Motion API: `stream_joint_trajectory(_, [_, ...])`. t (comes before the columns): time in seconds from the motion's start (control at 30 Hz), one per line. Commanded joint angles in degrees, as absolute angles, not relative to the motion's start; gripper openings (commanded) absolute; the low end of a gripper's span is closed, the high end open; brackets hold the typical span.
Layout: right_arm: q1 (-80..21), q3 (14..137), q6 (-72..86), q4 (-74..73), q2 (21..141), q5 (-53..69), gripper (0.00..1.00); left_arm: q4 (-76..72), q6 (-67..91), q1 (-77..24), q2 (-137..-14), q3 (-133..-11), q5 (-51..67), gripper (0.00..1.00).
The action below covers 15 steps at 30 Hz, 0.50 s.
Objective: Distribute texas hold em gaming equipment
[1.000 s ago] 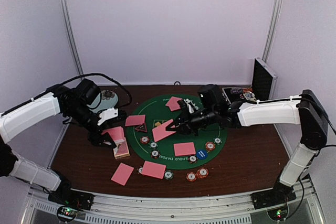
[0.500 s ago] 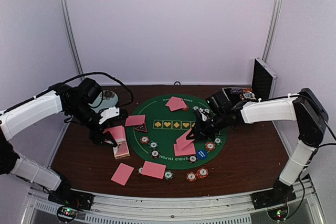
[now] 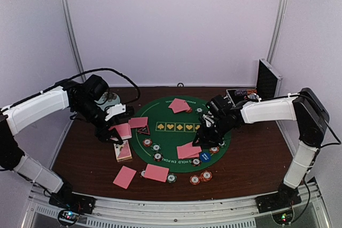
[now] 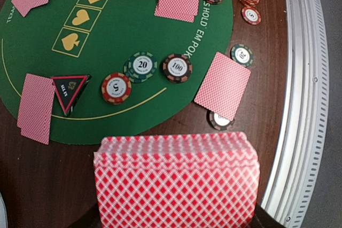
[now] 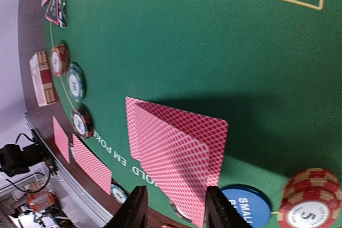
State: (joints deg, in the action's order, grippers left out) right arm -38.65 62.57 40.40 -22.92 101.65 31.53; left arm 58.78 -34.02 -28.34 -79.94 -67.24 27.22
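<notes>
From above, we see the left pincer (image 3: pixel 115 132) closed on a deck of pink-backed cards (image 3: pixel 122 130), the card box close beside it. The left wrist shows pink card backs (image 4: pixel 176 180), poker chips and green felt, fingers hidden. At the right wrist, the right pincer (image 5: pixel 177 191) gapes, gripping nothing; two overlapping pink cards (image 5: pixel 171 148) lie just ahead, a blue small-blind disc (image 5: pixel 250 209) beside it.

A round green Texas Hold'em felt mat (image 3: pixel 168 137) lies on the dark wooden table (image 3: pixel 251 158). A silver-black case (image 3: pixel 265 81) stands back right; seemingly a pale plate (image 3: pixel 110 100) back left.
</notes>
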Motion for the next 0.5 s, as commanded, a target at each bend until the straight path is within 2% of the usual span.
stream_joint_trajectory(0.0, [-38.53,65.62,36.55,-31.4,97.77,23.78,0.45,58.62,-34.65,-28.39,-81.04,-70.23,28.72,0.0])
stream_joint_trajectory(0.2, [-38.63,68.96,35.95,-35.74,94.14,18.97,0.51,58.62,-34.76,-28.39,-81.87,-71.03,28.74,0.0])
stream_joint_trajectory(0.3, [-39.37,69.99,37.19,-33.84,92.96,20.41,0.55,58.69,-34.8,-28.39,-82.14,-71.31,28.69,0.0])
stream_joint_trajectory(0.47, [-43.48,72.91,41.48,-27.22,93.09,25.8,0.67,58.57,-34.73,-28.39,-82.79,-72.01,28.87,0.0])
